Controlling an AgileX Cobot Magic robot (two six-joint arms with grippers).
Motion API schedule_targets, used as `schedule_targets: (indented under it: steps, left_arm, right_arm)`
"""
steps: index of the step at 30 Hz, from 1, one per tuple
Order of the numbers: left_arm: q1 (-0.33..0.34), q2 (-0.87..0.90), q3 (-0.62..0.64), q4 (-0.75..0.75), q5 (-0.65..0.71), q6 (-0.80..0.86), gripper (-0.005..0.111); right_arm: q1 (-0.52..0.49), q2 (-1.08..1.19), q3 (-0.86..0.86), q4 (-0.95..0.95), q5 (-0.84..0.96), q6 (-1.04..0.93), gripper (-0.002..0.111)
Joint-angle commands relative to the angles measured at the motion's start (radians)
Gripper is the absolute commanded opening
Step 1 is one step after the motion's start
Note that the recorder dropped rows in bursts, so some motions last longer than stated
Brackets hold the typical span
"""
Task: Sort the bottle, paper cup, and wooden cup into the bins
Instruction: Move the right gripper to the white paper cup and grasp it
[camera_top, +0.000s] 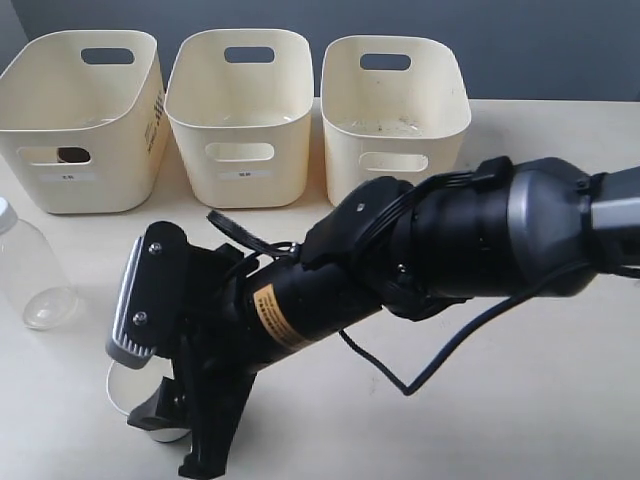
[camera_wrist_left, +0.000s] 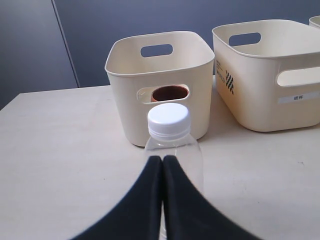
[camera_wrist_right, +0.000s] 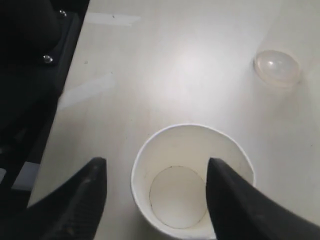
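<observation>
On the desk (camera_top: 560, 400), the paper cup (camera_wrist_right: 177, 200) is overhung by the right gripper (camera_wrist_right: 156, 167), jaws spread apart, while the left gripper (camera_wrist_left: 161, 161) is pressed together beside the bottle (camera_wrist_left: 169, 125) and the wooden cup (camera_wrist_left: 169, 93) is lodged in the leftmost bin (camera_wrist_left: 160, 67).

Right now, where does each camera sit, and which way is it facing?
Exterior view: high over the table, looking across at the three bins; the right arm fills the foreground, reaching left.
Left wrist view: low behind the shut left gripper, facing the bottle and the bin holding the wooden cup.
Right wrist view: above the open right gripper, looking down into the paper cup.
Shared: exterior and left wrist views both show the bottle and bins; exterior and right wrist views both show the paper cup.
</observation>
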Motion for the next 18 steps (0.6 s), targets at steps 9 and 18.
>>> schedule_targets:
  steps: [9,18]
  left_arm:
    - [-0.003,0.003,-0.001,0.002,-0.014,-0.003,0.0]
    - [-0.003,0.003,-0.001,0.002,-0.014,-0.003,0.0]
  right_arm:
    - [0.004,0.06,-0.008,0.001,-0.009,0.0,0.057]
    - [0.004,0.059,-0.008,0.001,-0.017,0.0,0.057]
